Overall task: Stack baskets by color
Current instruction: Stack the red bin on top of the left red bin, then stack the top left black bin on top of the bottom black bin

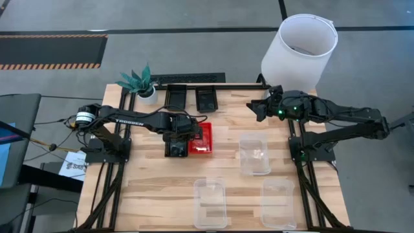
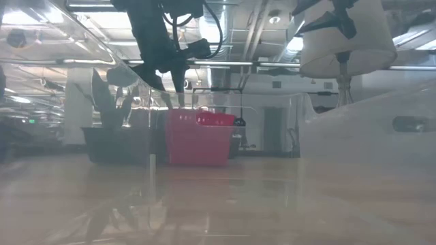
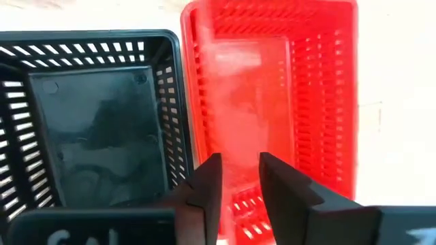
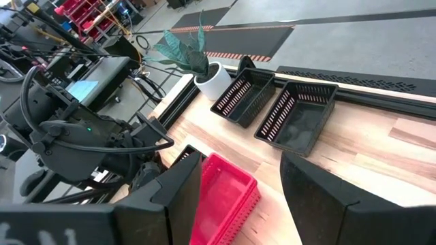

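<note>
A red basket (image 1: 202, 138) rests with its bottom on the table's middle, and a black basket (image 1: 175, 148) stands right beside it on its left. My left gripper (image 3: 240, 178) hovers over the red basket's near end (image 3: 245, 204), pointing steeply down, its fingers a narrow gap apart with nothing between them. Two more black baskets (image 1: 174, 97) (image 1: 208, 98) stand at the far edge. Three clear baskets (image 1: 254, 154) (image 1: 209, 202) (image 1: 278, 202) lie toward the near right. My right gripper (image 4: 242, 167) waits raised at the far right, open and empty.
A white lampshade (image 1: 299, 48) stands beyond the table's far right corner and a small potted plant (image 1: 139, 81) at the far left. Bare wood lies at the table's near left. In the low view a clear basket (image 2: 368, 136) fills the foreground.
</note>
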